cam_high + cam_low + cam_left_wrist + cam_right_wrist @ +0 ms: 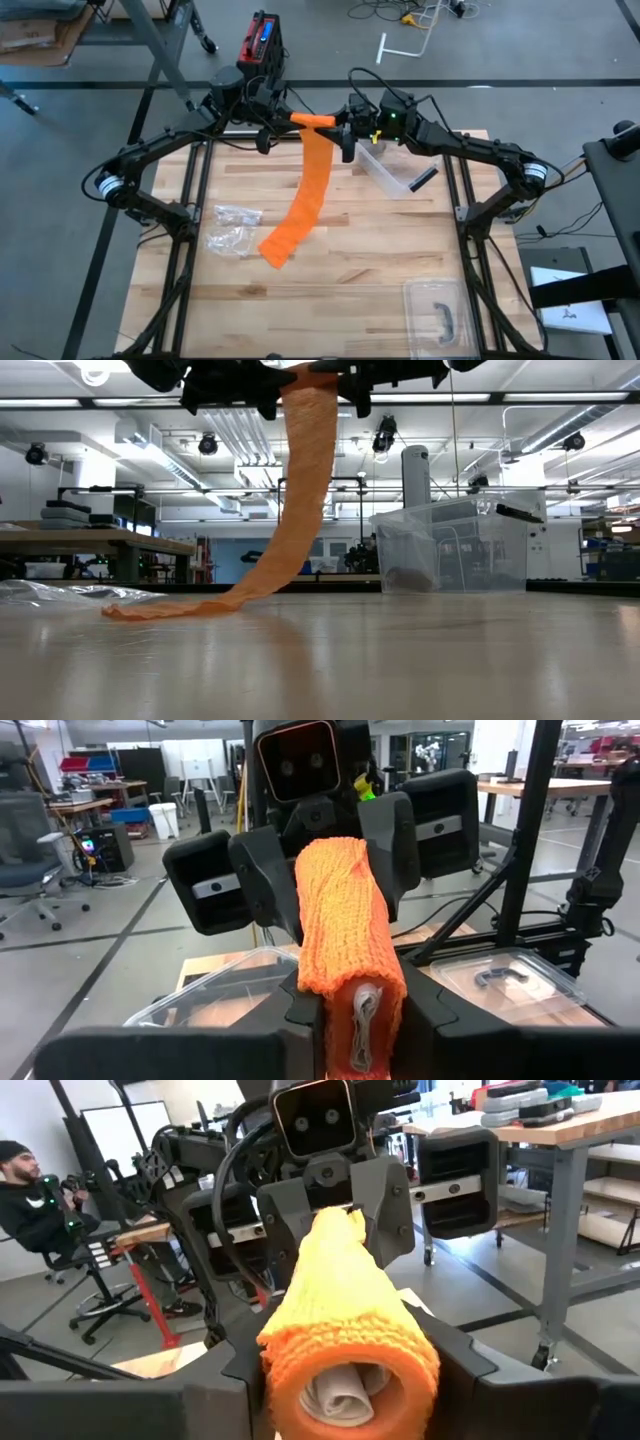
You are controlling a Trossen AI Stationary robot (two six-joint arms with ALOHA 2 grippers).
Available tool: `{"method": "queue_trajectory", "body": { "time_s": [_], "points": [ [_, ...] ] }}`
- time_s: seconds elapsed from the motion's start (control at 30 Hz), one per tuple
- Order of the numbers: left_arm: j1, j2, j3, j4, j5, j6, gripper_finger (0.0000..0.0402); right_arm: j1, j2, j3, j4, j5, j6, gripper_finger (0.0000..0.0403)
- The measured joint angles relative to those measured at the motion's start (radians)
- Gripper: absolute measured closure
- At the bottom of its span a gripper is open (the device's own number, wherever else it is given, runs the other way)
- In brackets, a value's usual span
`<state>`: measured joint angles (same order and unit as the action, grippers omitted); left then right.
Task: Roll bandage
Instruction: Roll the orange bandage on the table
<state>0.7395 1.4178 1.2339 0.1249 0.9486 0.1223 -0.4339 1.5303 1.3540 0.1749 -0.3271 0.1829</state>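
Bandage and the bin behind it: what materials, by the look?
Orange bandage: looks like soft, matte, stretchy knit or crepe fabric; the weave shows in the wrist views and it drapes limply. Bin: probably clear, glossy rigid plastic; see-through walls.

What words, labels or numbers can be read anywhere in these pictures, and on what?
None can be read.
The white sheet at the table's right edge carries a small dark mark, too small to read.
The orange bandage, the clear bin and both grippers show no lettering.
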Motion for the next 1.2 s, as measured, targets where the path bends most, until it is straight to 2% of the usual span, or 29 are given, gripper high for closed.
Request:
{"method": "queue_trajectory", "body": {
  "time_s": [0.2, 0.37, 0.5, 0.67, 0.87, 1.07, 1.2],
  "points": [
    [0.0, 0.0, 0.0, 0.005, -0.007, 0.0, 0.0334, 0.0, 0.0, 0.0, 0.004, 0.003, -0.011, 0.0263],
    [0.0, 0.0, 0.0, 0.005, -0.067, -0.015, 0.0317, 0.0, 0.0, 0.0, 0.014, 0.028, -0.045, 0.0317],
    [0.025, -0.013, 0.0, 0.005, -0.067, -0.031, 0.0289, 0.016, 0.0, -0.001, 0.052, 0.055, -0.128, 0.0354],
    [0.07, -0.025, 0.0, 0.005, -0.056, -0.035, 0.0235, 0.035, 0.0, -0.001, 0.1, 0.069, -0.213, 0.0349],
    [0.074, -0.007, -0.006, -0.008, 0.002, -0.065, 0.0167, 0.069, 0.0, -0.001, 0.107, 0.083, -0.423, 0.0345],
    [0.124, -0.003, -0.005, 0.0, -0.005, -0.052, 0.0116, 0.091, 0.001, -0.001, 0.119, 0.078, -0.474, 0.0353],
    [0.142, 0.0, -0.005, 0.008, 0.106, 0.002, 0.0094, 0.09, 0.004, -0.001, 0.132, 0.088, -0.514, 0.0345]
  ]
}}
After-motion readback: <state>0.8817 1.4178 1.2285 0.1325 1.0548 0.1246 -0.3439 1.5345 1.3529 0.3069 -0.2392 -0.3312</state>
